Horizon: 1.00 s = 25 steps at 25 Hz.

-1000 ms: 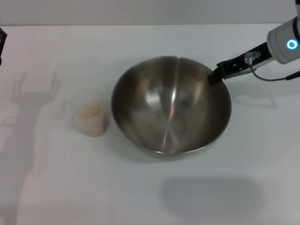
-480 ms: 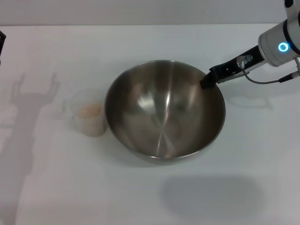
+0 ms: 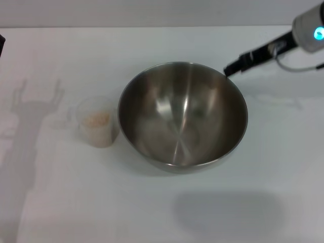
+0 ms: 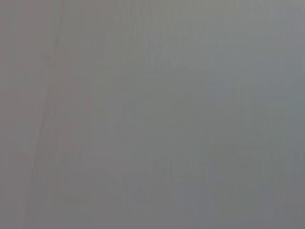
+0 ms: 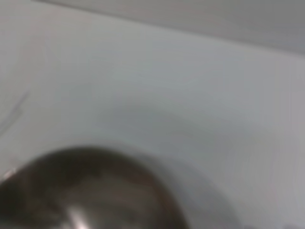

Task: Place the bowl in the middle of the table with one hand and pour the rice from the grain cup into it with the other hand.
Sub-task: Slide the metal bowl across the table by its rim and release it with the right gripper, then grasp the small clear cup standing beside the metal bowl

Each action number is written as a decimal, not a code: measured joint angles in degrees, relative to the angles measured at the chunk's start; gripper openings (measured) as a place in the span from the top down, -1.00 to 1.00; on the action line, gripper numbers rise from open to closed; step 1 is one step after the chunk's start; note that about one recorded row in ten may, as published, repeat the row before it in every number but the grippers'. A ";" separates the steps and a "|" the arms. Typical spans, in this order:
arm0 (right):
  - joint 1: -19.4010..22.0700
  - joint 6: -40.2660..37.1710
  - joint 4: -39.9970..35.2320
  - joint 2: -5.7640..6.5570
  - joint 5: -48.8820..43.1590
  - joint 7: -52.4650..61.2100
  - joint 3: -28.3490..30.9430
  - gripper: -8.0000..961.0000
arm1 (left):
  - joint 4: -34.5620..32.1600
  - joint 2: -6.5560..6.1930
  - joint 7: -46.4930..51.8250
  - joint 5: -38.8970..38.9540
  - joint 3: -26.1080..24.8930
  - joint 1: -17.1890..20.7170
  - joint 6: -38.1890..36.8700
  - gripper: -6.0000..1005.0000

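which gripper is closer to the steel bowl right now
Right. The right gripper sits just off the bowl at its far right rim. The left gripper is out of view, only a dark sliver at the table's far left edge.

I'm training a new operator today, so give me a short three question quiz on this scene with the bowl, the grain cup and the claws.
1. True or false: the rice is already in the bowl.
2. Multiple choice: where does the grain cup stand? A) inside the bowl B) on the table on the robot's left of the bowl C) held by a claw
3. Fill in: the right claw is at the bowl's far ____ rim.

Key:
1. False; the rice sits in the grain cup and the bowl is empty.
2. B.
3. Right; whether it touches the rim cannot be told. The left claw is out of view.
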<state>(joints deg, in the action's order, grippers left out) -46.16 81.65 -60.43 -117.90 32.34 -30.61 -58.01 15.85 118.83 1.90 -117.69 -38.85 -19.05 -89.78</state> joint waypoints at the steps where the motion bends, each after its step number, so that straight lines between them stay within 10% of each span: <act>1: 0.38 0.06 -2.20 -0.04 -0.10 0.00 0.01 0.15 | -0.04 0.00 0.00 0.01 0.00 0.02 -0.01 -0.53; 9: 7.48 -13.04 -14.13 -1.39 10.34 -9.44 -2.24 0.05 | 0.21 -0.04 0.04 0.33 -0.16 0.52 -0.05 -0.52; 17: 25.15 -52.61 -12.71 -1.64 47.42 -42.72 -18.70 0.05 | -0.01 0.09 -0.21 0.36 -0.14 0.60 0.29 -0.52; 25: 25.90 -71.11 -5.74 -1.76 75.74 -67.06 -25.02 0.05 | 0.04 0.06 -0.37 0.10 0.00 0.66 0.21 -0.51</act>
<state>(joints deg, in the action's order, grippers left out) -20.26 10.54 -66.17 -119.66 108.08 -97.67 -83.03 15.89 118.89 1.53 -117.59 -38.85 -18.39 -89.57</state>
